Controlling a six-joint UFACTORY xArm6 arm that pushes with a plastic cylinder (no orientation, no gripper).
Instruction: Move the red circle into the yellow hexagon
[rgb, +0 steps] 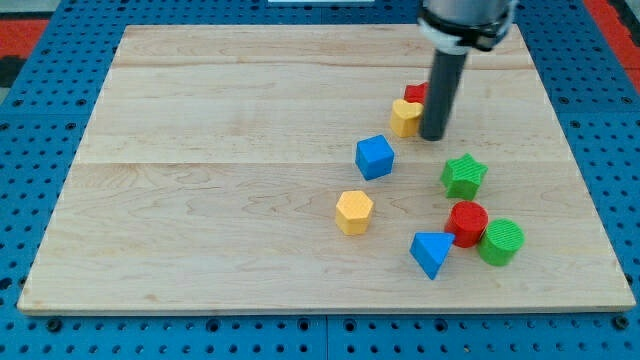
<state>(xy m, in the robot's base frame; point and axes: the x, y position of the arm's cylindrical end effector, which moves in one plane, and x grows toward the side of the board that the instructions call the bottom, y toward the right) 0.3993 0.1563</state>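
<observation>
Pincer-watchers get nothing, because this arm carries none: just a dark rod, and my tip (434, 137) is planted near the view's top right, touching or just beside a small yellow block (405, 117) with a red block (415, 93) tucked behind it, shapes hard to read. The red circle (467, 222) sits well away toward the view's bottom right, and that's the trouble spot: it's wedged against the green cylinder (500, 242) on its right and the blue triangle (432, 253) on its left, with the green star (464, 176) just above. The yellow hexagon (354, 212) waits alone near the middle, well apart from the circle. Risk one, as I judge it: pushing leftward drags the blue triangle along and it jams between circle and hexagon. Risk two: approaching from the right clips the green cylinder or star and scatters the cluster. An off-centre push could also spin the circle past the target, toward the blue cube (375, 156). Underneath, a pale wooden board (200, 180) lies on a blue perforated table (30, 120), with plenty of open wood on the view's left.
</observation>
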